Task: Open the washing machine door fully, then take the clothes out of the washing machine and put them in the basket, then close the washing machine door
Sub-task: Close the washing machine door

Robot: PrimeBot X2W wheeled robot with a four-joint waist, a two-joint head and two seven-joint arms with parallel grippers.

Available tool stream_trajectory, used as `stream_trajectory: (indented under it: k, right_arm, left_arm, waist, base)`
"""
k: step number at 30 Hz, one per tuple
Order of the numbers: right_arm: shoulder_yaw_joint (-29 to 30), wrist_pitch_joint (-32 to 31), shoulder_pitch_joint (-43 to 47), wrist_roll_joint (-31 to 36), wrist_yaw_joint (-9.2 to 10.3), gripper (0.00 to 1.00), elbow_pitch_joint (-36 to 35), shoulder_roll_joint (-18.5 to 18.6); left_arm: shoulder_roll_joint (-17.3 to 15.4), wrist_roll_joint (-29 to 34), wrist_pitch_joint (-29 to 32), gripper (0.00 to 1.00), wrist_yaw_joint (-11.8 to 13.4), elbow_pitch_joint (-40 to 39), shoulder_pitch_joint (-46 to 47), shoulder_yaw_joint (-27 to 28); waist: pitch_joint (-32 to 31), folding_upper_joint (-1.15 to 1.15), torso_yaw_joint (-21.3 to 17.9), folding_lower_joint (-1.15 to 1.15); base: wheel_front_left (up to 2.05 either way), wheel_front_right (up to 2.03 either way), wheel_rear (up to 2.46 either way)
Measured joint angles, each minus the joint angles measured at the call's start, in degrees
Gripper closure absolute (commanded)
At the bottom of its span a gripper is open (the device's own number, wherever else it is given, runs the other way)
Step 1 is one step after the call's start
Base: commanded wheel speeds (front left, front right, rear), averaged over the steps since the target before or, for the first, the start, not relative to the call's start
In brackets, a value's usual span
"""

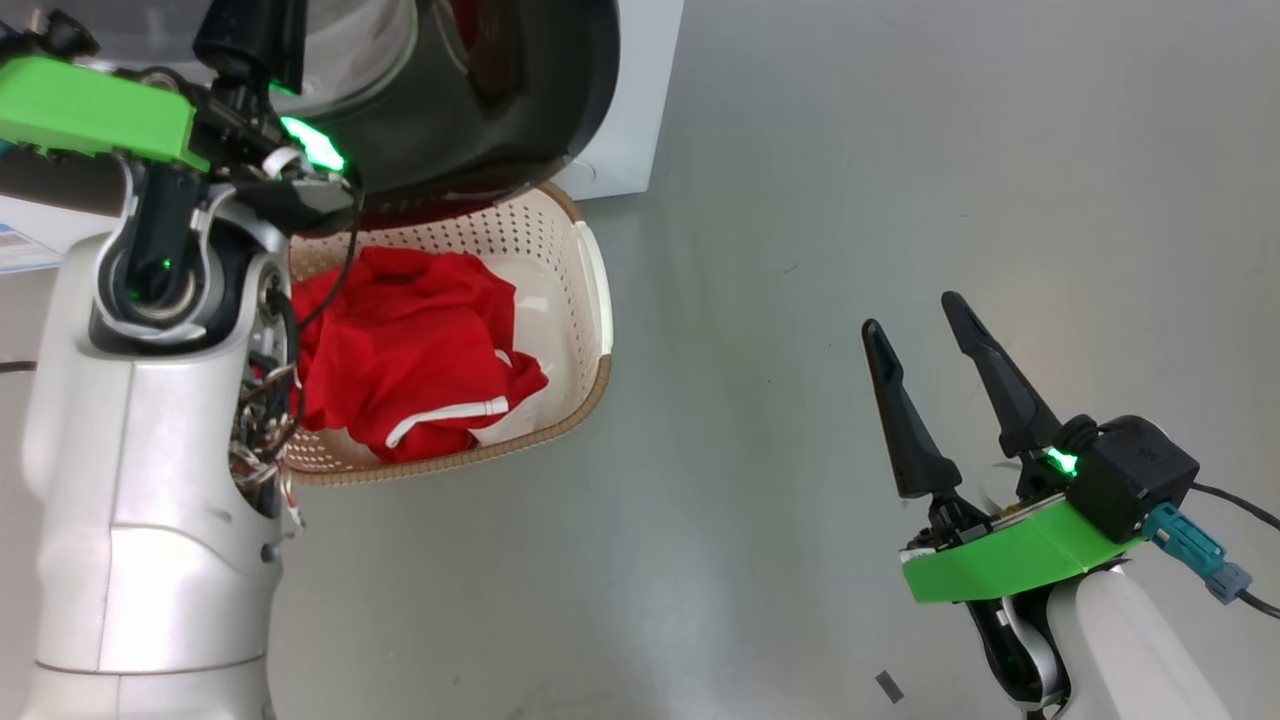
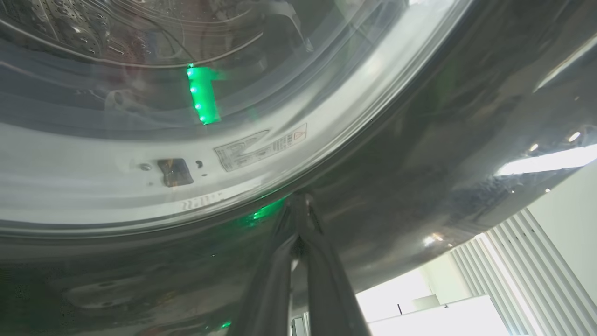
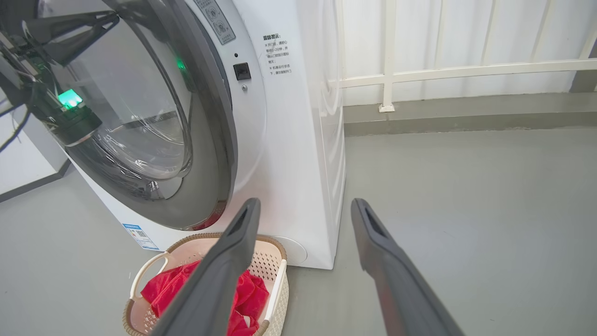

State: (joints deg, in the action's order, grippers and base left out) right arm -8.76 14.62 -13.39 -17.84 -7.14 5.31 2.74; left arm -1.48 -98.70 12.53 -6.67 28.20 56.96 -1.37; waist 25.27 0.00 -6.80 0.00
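close to the left wrist lens, the left gripper (image 2: 301,207) has its two dark fingers pinched together with nothing between them, tips up at the glossy black rim of the washing machine door (image 2: 419,140) and seemingly touching it, just under the clear glass bowl, which fills that view from 9 to 1 o'clock

in the head view the pale left forearm stands from 7 to 9 o'clock and the door hangs at 11 o'clock, its rim overhanging the far end of the basket (image 1: 600,300), which sits on the grey floor (image 1: 900,150) at about 9 o'clock, close against the foot of the white washing machine (image 1: 630,100); the red clothes (image 1: 410,340) with their white stripes lie heaped inside the basket

at 4 o'clock the right gripper (image 1: 910,315) hangs over bare floor, well apart from basket and machine, fingers spread wide and empty

from the right wrist view the door is not flush with the machine: the dark latch slot (image 3: 241,71) on the white front shows bare just beside the rim at 11 o'clock; a small blue label (image 3: 140,235) sits low on the front near 8 o'clock, with the basket below it, and a white railing (image 3: 419,70) runs along the wall at 1 o'clock
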Motion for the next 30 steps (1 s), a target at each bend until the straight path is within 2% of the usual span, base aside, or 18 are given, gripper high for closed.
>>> stream_trajectory:
  k: [13, 14, 15, 16, 19, 22, 25, 30]
  right_arm:
    - [0.9, 0.0, -0.1, 0.0, 0.00, 0.00, 0.7, 0.0]
    - [1.1, 0.0, -0.1, 0.0, 0.00, 0.00, 0.8, 0.0]
    - [1.3, 0.0, 0.0, 0.0, 0.00, 0.00, 0.9, 0.0]
    - [1.6, 0.0, 0.0, 0.0, 0.00, 0.00, 0.9, 0.0]
    - [2.4, 0.0, 0.1, 0.0, 0.00, 0.00, 1.1, 0.0]
    - [3.2, 0.0, 0.7, 0.1, 0.00, 0.00, 1.2, 0.0]
    - [4.1, 0.0, 1.7, 0.3, 0.00, 0.00, 1.4, 0.0]
    - [4.5, 0.0, 3.5, 0.8, 0.00, 0.00, 1.5, 0.0]
  left_arm:
    - [-0.1, 3.6, -0.6, 1.00, -0.4, -2.8, -3.1, -0.2]
    - [-0.3, 4.8, -1.1, 0.96, -0.4, -3.3, -4.1, -0.3]
    - [-0.4, 5.6, -1.7, 0.59, -0.4, -3.8, -5.3, -0.3]
    - [-0.6, 6.3, -2.1, 0.00, -0.4, -4.4, -6.5, -0.4]
    - [-1.6, 9.8, -4.2, 0.00, -0.4, -6.3, -10.3, -1.3]
    - [-4.0, 16.9, -8.1, 0.00, -0.4, -8.2, -14.4, -4.2]
    - [-5.2, 21.2, -12.3, 0.00, -0.4, -10.3, -18.4, -6.5]
    - [-9.9, 34.1, -20.6, 0.00, -0.4, -12.2, -24.2, -13.4]
  waist:
    - [-2.1, 0.00, 0.1, 0.00]
    - [-2.5, 0.00, 0.2, 0.00]
    - [-2.9, 0.00, 0.2, 0.00]
    - [-3.3, 0.00, 0.3, 0.00]
    - [-4.8, 0.00, 0.6, 0.00]
    - [-6.5, 0.00, 1.0, 0.00]
    - [-8.3, 0.00, 1.5, 0.00]
    - [-11.4, 0.00, 2.4, 0.00]
  base:
    - [0.00, 0.00, 0.00]
    - [0.00, 0.00, 0.00]
    - [0.00, 0.00, 0.00]
    - [0.00, 0.00, 0.00]
    - [0.00, 0.00, 0.00]
    - [0.00, 0.00, 0.00]
    - [0.00, 0.00, 0.00]
    - [0.00, 0.00, 0.00]
